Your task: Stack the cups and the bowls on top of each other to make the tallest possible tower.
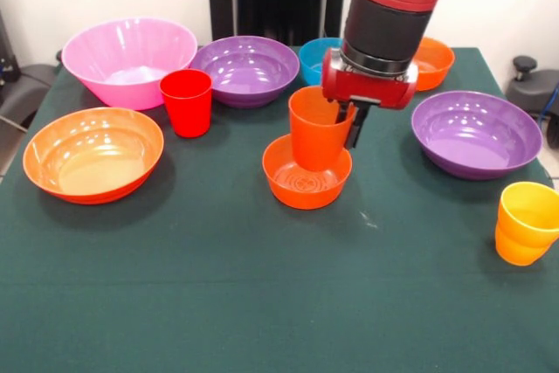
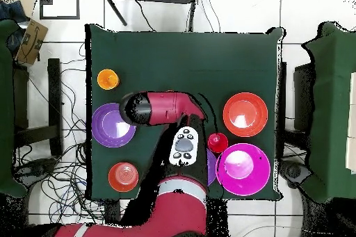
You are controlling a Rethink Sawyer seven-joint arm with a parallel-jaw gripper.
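1. I read no brand, label or writing on anything.
2. Far right of my claw I see the large orange bowl (image 1: 93, 155) and large pink bowl (image 1: 129, 60), both glossy, round plastic.
3. Nearer right stand the tapered red cup (image 1: 187, 101) and a wide purple bowl (image 1: 246, 69).
4. My claw (image 1: 348, 125) is clamped on the rim of the orange cup (image 1: 316, 129), which is just above the small orange bowl (image 1: 306, 177).
5. Left of it: another purple bowl (image 1: 476, 133), then the yellow-orange cup (image 1: 526, 222).
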